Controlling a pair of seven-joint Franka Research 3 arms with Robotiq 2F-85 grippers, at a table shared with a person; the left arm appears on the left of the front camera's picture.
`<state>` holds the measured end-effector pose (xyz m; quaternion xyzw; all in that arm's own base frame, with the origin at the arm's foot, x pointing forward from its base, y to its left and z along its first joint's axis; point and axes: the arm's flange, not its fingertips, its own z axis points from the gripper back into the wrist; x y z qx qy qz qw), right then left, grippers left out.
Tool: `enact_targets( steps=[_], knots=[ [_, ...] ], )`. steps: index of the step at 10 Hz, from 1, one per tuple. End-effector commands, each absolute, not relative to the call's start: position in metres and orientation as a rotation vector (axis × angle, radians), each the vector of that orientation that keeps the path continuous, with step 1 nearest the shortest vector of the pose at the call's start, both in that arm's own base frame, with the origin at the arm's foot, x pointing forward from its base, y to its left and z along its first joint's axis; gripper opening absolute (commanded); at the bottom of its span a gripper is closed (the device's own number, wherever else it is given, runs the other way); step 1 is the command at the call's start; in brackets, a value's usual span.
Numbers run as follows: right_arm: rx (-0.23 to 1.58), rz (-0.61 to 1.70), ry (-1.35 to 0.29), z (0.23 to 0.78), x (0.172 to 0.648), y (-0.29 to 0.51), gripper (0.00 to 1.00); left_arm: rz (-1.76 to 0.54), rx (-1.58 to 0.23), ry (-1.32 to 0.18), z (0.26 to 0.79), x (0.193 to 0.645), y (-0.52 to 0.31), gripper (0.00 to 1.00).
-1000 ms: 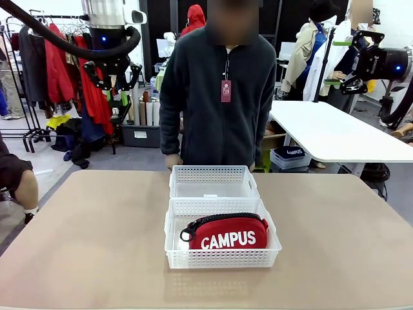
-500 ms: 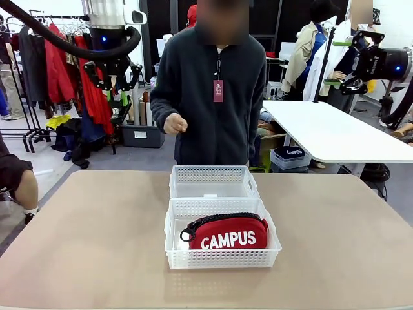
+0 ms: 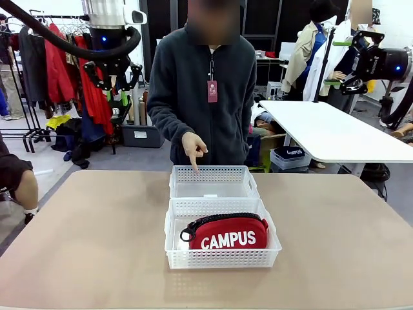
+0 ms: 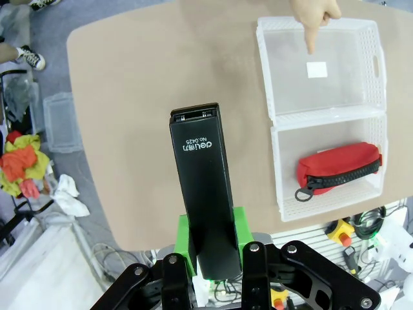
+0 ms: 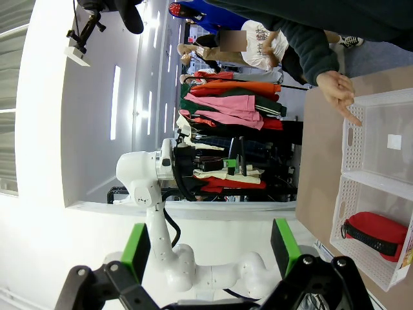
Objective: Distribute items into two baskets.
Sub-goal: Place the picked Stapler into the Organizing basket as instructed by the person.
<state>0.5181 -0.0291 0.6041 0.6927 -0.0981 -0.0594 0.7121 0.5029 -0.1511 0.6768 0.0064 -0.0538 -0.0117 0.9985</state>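
My left gripper is shut on the black stapler, which stands out lengthwise from between the green pads. That gripper hangs high at the back left, well away from the baskets. The red CAMPUS pouch lies in the near basket. Directly behind it, the far basket holds just its white label, and the person's hand points one finger down at its far left rim. High at the back right, my right gripper is open with nothing between its pads.
The person stands at the table's far edge, right behind the baskets. Bare tan tabletop spreads to both sides of them. A white table stands beyond at the right, and clothes racks at the back left.
The person's hand rose from the table edge to the chest, then came down to point at the far basket. Neither arm has moved.
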Motion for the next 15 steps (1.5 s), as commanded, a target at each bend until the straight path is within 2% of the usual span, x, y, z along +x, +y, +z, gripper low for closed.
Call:
enact_targets(
  steps=[1,7,8,12,15],
  knots=[
    [1.537,-0.128,-0.218,0.606,0.517,-0.027,1.00,-0.020,0.010,-0.108,0.678,0.499,-0.149,0.00],
    [1.537,-0.128,-0.218,0.606,0.517,-0.027,1.00,-0.024,0.013,-0.108,0.677,0.503,-0.151,0.00],
    [1.537,-0.128,-0.218,0.606,0.517,-0.027,1.00,-0.160,0.099,-0.087,0.685,0.503,-0.159,0.00],
    [1.537,-0.128,-0.218,0.606,0.517,-0.027,1.00,-0.680,0.121,-0.001,0.684,0.531,-0.212,0.00],
    [1.537,-0.128,-0.218,0.606,0.517,-0.027,1.00,-0.959,0.079,-0.078,0.658,0.550,-0.249,0.00]
  ],
)
